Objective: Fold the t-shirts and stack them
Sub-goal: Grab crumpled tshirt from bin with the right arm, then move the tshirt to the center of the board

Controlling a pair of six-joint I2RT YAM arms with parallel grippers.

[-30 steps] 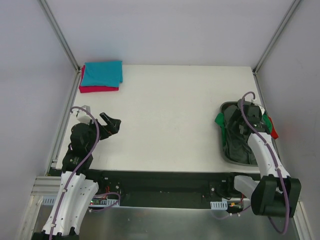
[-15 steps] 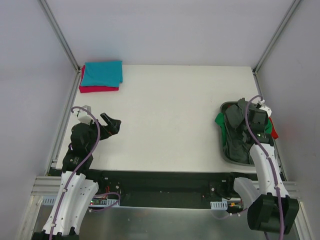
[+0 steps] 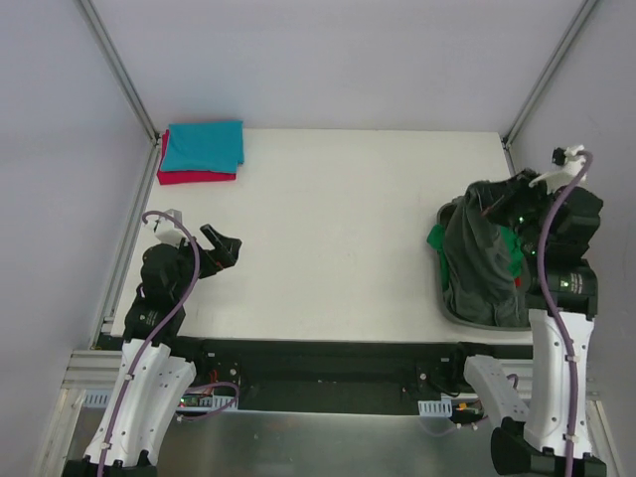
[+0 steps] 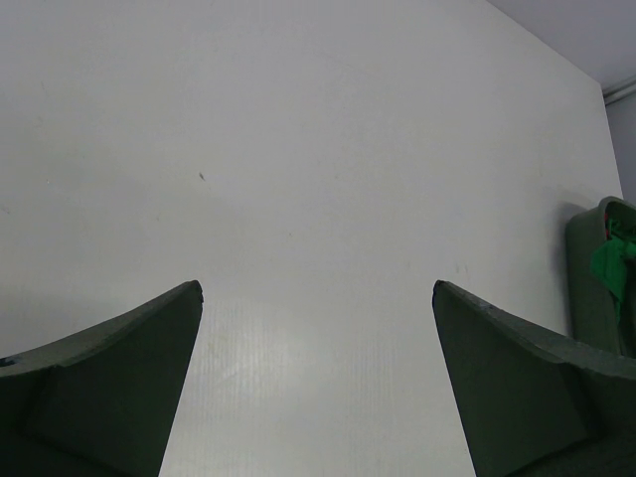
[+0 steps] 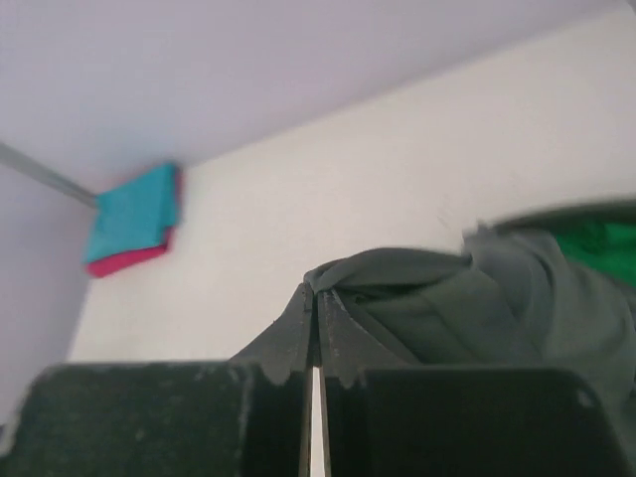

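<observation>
A dark grey t-shirt hangs in a drape out of the grey bin at the right edge, pinched at its top by my right gripper, which is shut on the cloth. In the right wrist view the fingertips clamp a fold of that grey t-shirt. A green t-shirt shows in the bin beside it. At the far left corner lies a stack: a folded teal t-shirt on a folded red t-shirt. My left gripper stands open over bare table at the near left, holding nothing.
The white table is bounded by metal frame posts at both back corners and plain walls. The bin's edge shows at the far right of the left wrist view, with green cloth inside.
My right gripper has shut on the dark grey t-shirt in the bin and risen, drawing the cloth up and toward the back. The left arm has stayed still.
</observation>
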